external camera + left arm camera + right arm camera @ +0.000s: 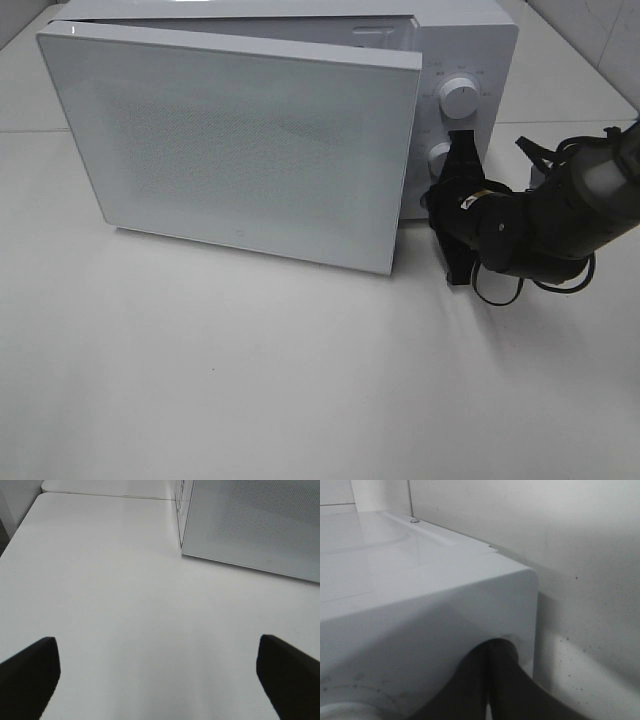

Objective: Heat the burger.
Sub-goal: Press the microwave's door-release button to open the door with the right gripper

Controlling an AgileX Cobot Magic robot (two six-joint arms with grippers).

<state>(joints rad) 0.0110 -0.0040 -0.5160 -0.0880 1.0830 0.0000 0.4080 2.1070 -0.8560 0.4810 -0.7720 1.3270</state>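
From the high view, the microwave [470, 40] fills the upper half of the frame. Its white door [240, 150] is only slightly ajar across the left and centre, so it hides the oven cavity from you. For that reason you cannot tell where the burger is; none of the three views shows it.

Right of the door edge you see the control panel with an upper knob [460, 100] and a lower knob [440, 157]. The right tool [462, 140] points up at the panel just beside the lower knob. Whether it touches the panel is not clear from here.

The right wrist view adds the close look. The right tool [488, 647] has its dark fingers pressed together with nothing between them, close against the front corner of the microwave.

Only the left wrist view shows you the left tool [160, 680]. Its two fingers [27, 675] stand spread wide in the lower corners of the frame, holding nothing, over bare white worktop [125, 595]. The door sits in the upper right of that frame.
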